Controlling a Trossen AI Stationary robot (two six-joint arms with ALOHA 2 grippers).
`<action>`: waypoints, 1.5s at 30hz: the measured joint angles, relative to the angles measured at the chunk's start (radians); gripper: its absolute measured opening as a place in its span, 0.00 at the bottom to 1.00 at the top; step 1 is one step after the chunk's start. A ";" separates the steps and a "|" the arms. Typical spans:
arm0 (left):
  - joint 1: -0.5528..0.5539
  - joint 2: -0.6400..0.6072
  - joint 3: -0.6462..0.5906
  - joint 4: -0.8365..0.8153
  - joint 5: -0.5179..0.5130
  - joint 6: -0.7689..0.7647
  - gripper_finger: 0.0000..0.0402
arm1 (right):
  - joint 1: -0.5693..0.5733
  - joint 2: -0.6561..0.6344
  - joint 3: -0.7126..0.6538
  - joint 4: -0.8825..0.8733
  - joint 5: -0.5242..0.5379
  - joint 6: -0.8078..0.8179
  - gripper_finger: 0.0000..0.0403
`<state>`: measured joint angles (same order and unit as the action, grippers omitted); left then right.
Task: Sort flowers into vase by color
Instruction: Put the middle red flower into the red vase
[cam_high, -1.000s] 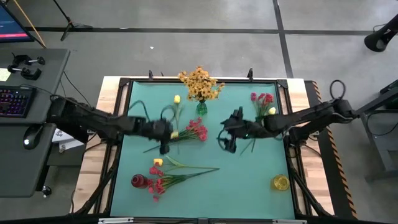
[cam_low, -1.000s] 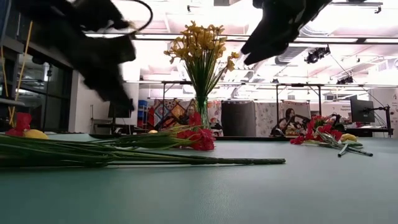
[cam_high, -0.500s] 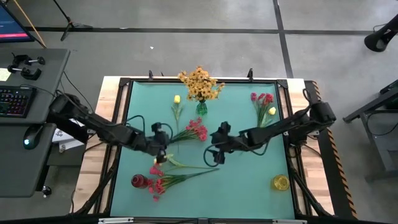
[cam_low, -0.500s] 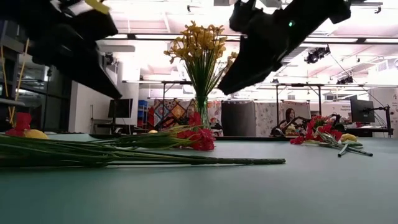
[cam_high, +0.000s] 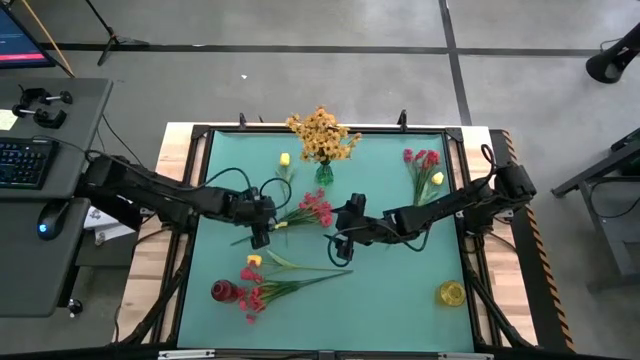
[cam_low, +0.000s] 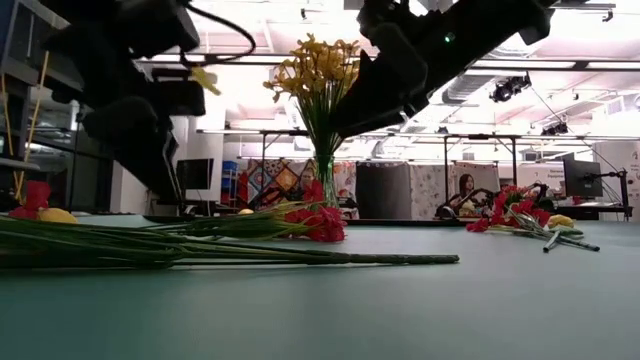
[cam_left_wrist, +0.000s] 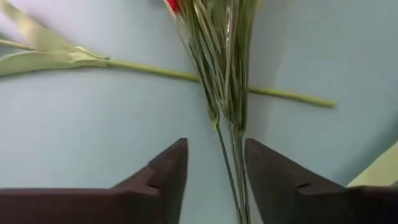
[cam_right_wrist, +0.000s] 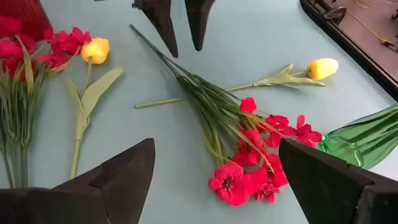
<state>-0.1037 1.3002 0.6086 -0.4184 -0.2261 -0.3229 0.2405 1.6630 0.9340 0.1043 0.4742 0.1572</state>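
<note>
A red-bloomed flower bunch (cam_high: 315, 210) lies on the green table, its thin stems (cam_left_wrist: 227, 124) crossing a yellow tulip's stem (cam_right_wrist: 186, 96). My left gripper (cam_left_wrist: 214, 168) points down, open, one finger on either side of the stem ends. My right gripper (cam_high: 338, 248) hovers open over the red blooms (cam_right_wrist: 249, 168). The green vase (cam_high: 323, 173) at the far middle holds orange-yellow sprays (cam_high: 320, 135). By the red vase (cam_high: 222, 291) lie more red flowers (cam_high: 262, 292) and a yellow tulip (cam_right_wrist: 94, 50).
A yellow vase (cam_high: 450, 293) stands at the near right. Red and yellow flowers (cam_high: 424, 165) lie at the far right, and a single yellow bud (cam_high: 284, 160) left of the green vase. The near middle of the table (cam_high: 400, 290) is bare.
My right gripper has come down and gone toward the table's left and near edge, over the red bunch. My left gripper swung toward the near edge, then came back over the stem ends and tipped further down.
</note>
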 joint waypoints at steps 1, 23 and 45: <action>0.009 0.010 0.000 0.001 0.014 0.009 0.41 | 0.000 0.000 0.000 0.004 0.000 -0.001 0.82; 0.060 0.207 0.003 0.111 0.086 0.093 0.51 | 0.001 0.000 0.000 0.006 -0.012 0.019 0.82; -0.298 -0.227 0.201 -0.134 -0.174 -0.112 0.00 | 0.002 0.000 0.000 0.006 -0.014 0.021 0.82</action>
<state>-0.4015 1.0737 0.8094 -0.5529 -0.3997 -0.4349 0.2428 1.6630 0.9340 0.1104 0.4601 0.1778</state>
